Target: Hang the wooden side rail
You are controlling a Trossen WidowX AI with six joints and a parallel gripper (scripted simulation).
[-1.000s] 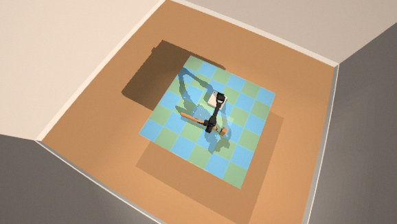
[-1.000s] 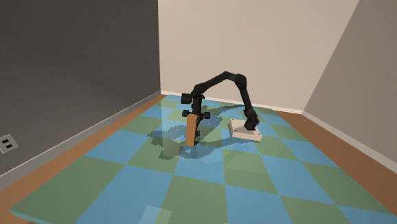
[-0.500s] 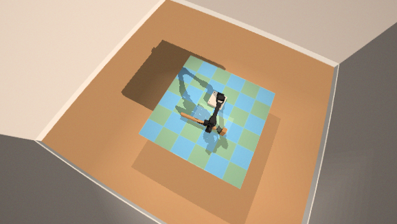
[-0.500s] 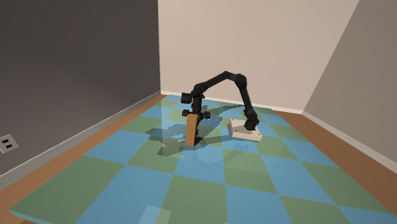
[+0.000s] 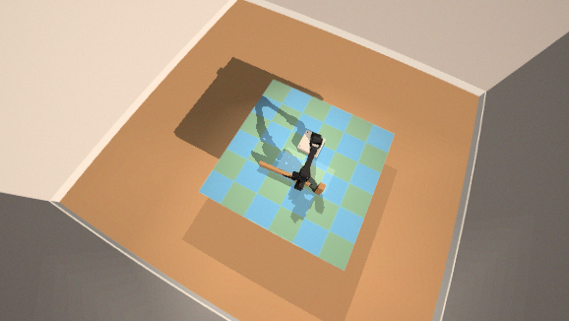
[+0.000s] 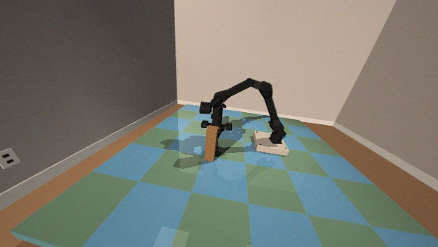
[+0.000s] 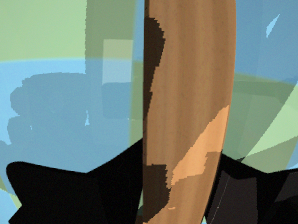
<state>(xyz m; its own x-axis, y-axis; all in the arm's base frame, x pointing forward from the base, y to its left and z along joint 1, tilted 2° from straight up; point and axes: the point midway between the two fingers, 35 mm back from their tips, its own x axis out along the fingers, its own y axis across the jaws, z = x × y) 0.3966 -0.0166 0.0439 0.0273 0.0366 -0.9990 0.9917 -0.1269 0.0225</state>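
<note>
The wooden side rail (image 5: 275, 168) (image 7: 195, 60) is a long brown bar, running from the left toward the post in the top view. The headboard post (image 5: 320, 188) (image 6: 211, 145) stands upright at the rail's right end and hides the rail in the exterior view. My gripper (image 5: 299, 179) (image 6: 217, 124) (image 7: 168, 144) points down and is shut on the rail, with one black finger on each side, close to the post end. The steel hooks, pins and slot cannot be made out. Whether the hooks touch the pins, and whether the rail's far end touches the table, cannot be told.
The arm's pale base plate (image 5: 304, 143) (image 6: 265, 145) is bolted on the checkered table (image 5: 325, 241) (image 6: 159, 201), behind the post and to its right in the exterior view. The arm arches over from it. Shadows of the arm fall across the table.
</note>
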